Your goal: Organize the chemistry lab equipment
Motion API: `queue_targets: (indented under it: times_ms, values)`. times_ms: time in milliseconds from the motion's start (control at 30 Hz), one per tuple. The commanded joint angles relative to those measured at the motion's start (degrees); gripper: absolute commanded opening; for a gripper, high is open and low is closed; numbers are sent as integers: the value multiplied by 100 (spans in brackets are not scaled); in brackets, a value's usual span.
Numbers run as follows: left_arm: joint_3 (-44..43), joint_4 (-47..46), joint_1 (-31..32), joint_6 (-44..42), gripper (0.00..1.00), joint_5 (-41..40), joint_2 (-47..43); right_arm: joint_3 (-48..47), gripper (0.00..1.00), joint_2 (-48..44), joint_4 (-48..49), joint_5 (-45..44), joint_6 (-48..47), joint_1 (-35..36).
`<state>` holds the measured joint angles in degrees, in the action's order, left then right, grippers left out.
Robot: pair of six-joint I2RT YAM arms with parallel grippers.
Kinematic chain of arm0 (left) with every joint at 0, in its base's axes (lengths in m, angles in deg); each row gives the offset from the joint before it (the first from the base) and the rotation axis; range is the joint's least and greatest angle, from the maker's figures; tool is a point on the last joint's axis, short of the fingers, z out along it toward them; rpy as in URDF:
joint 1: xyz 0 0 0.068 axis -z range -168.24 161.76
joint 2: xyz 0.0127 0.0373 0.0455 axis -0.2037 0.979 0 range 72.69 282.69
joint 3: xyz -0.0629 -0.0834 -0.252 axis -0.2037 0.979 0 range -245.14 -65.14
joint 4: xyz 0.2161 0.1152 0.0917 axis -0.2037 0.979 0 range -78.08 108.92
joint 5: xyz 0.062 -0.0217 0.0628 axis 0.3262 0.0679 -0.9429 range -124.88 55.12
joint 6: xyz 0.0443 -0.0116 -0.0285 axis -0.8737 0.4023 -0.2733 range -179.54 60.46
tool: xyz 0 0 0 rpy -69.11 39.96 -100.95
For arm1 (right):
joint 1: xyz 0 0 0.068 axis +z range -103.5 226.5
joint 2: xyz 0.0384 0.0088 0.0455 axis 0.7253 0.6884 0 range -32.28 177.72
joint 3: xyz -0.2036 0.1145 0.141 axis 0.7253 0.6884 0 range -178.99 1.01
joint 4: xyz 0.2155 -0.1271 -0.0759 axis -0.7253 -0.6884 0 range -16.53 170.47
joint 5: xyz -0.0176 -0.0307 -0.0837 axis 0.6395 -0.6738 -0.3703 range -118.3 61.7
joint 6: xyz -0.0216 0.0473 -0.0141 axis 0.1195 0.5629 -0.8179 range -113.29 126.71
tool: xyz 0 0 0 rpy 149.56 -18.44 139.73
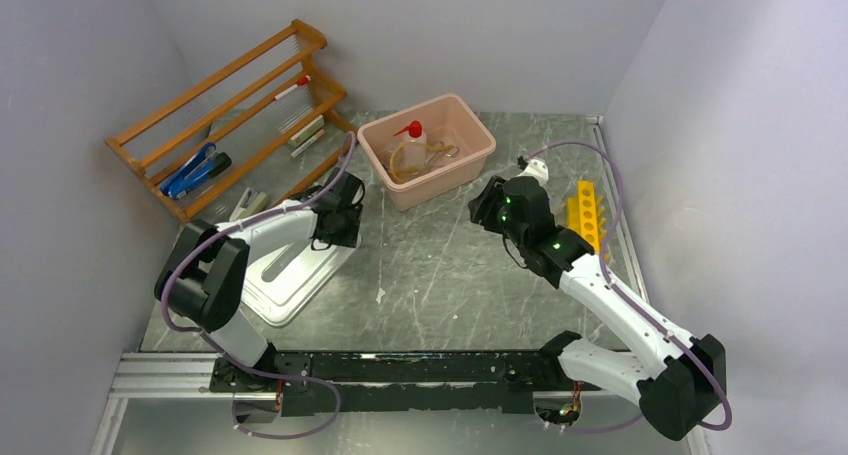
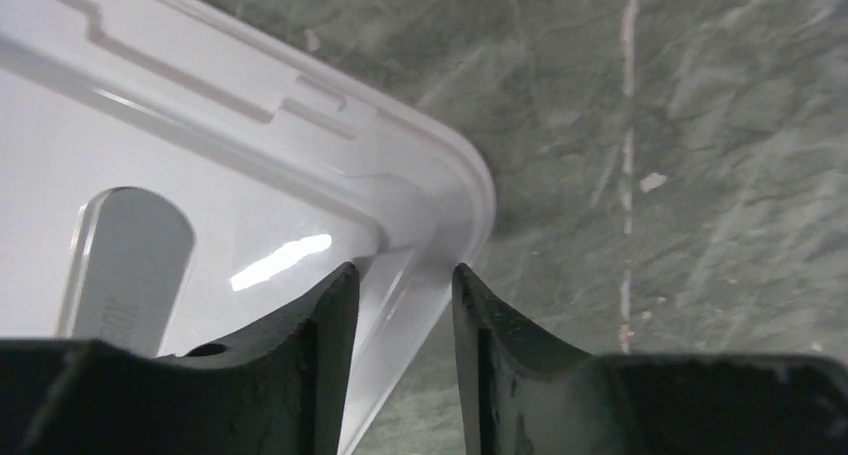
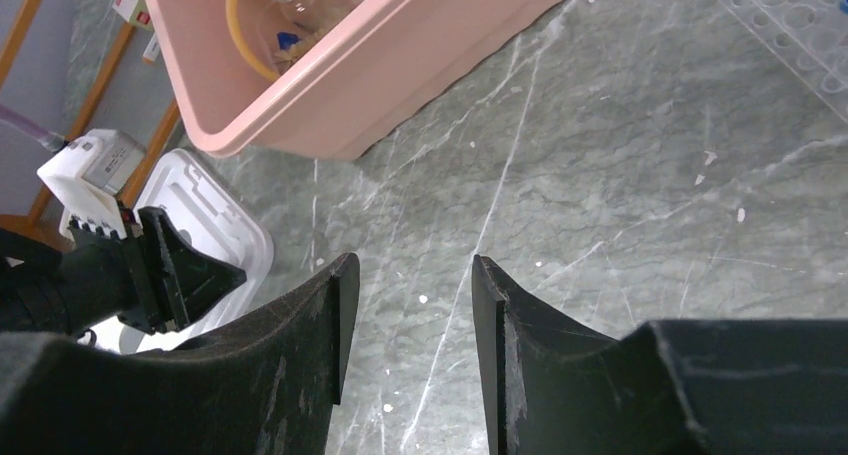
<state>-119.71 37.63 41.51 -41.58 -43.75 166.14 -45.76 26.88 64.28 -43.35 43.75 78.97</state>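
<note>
Tube rack [image 1: 586, 213] on marbled table [image 1: 450, 285]

Lab cell: bare walls [image 1: 420, 25], mounting rail [image 1: 160, 370], squeeze bottle [image 1: 412, 145], tube rack [image 1: 585, 210].

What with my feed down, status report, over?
Left gripper open, astride white lid corner. Right gripper open, empty. Squeeze bottle, tubing in pink tub. Nothing blocking.

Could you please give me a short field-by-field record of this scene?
Pink tub: centre-back of table, holding squeeze bottle and tan tubing
White lid: flat on table, left of tub
Left gripper: open, straddling lid's corner
Right gripper: open, empty, above bare table
Yellow tube rack: by table's right edge
</note>
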Motion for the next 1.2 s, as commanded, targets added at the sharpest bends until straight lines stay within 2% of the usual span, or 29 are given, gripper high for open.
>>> queue_targets:
  times_ms: [0,67,233,367,533,667,867,1000,1167]
  values:
    - [266,-63,14,236,40,1147,191,-35,49,-138,-86,-239,-58,6]
    - [309,-108,70,372,37,1253,79,10,49,-156,-82,-223,-6,5]
    - [261,-177,352,626,36,1374,101,40,48,-182,-180,-218,-17,5]
    - [129,-360,828,1114,33,1556,174,96,48,-289,-251,-258,-13,7]
    - [15,-848,1582,1886,32,1335,163,186,48,-528,-408,-349,55,13]
    - [-217,-991,2105,2125,38,999,304,326,47,-740,-600,-409,216,5]
    - [-560,-523,2306,2043,61,732,-135,507,45,-648,-1063,-3,590,13]
    - [-524,-110,2302,1935,70,423,-957,576,46,22,-1033,707,612,88]
    - [-208,735,2068,2206,73,-806,-1882,202,50,1237,-831,536,490,674]
